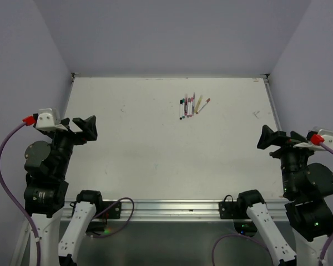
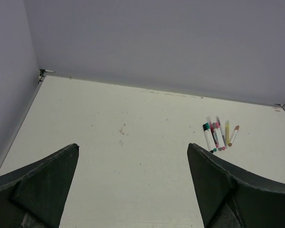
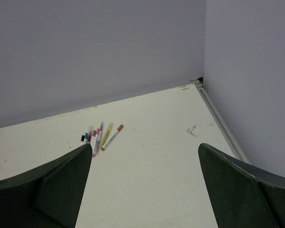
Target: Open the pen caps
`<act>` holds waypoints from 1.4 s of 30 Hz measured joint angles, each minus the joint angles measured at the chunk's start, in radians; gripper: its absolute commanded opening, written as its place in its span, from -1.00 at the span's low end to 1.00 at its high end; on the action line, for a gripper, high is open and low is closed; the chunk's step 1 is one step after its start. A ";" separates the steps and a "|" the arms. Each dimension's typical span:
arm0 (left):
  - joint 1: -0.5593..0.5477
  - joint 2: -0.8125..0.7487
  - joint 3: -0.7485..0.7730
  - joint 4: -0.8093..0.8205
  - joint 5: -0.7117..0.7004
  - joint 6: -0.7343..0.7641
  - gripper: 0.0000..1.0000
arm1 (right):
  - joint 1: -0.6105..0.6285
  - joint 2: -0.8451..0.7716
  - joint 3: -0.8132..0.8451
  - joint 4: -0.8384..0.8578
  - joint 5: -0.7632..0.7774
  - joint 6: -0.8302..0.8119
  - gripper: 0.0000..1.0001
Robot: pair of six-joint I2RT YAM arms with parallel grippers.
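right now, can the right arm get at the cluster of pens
Probably yes: the right gripper hangs open, and nothing stands between it and the pens on the table. Whether it can stretch that far is a guess.

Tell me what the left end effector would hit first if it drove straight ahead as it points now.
Most likely the back wall: the open left end effector points about level, well above the table. Depth is unclear.

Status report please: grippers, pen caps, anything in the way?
Left gripper open, empty. Right gripper open, empty. Pen caps seemingly on, pens clustered far right of centre, untouched. Nothing in the way.
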 measured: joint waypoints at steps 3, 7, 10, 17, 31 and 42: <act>0.000 0.005 -0.023 0.005 0.003 -0.005 1.00 | 0.000 0.005 -0.014 0.003 0.019 0.005 0.97; 0.000 0.009 -0.082 0.025 0.013 -0.019 1.00 | 0.000 0.040 -0.014 0.002 0.029 0.031 0.97; 0.000 0.025 -0.136 0.043 0.032 -0.031 1.00 | 0.000 0.102 -0.014 -0.001 0.030 0.077 0.97; 0.000 0.131 -0.247 0.077 0.057 -0.051 1.00 | 0.000 0.401 0.017 -0.027 0.015 0.215 0.97; 0.000 0.267 -0.370 0.164 0.128 -0.056 1.00 | 0.078 1.332 0.238 0.122 0.002 0.364 0.28; 0.002 0.286 -0.370 0.170 0.127 -0.056 1.00 | 0.093 1.732 0.550 0.225 0.026 0.430 -0.12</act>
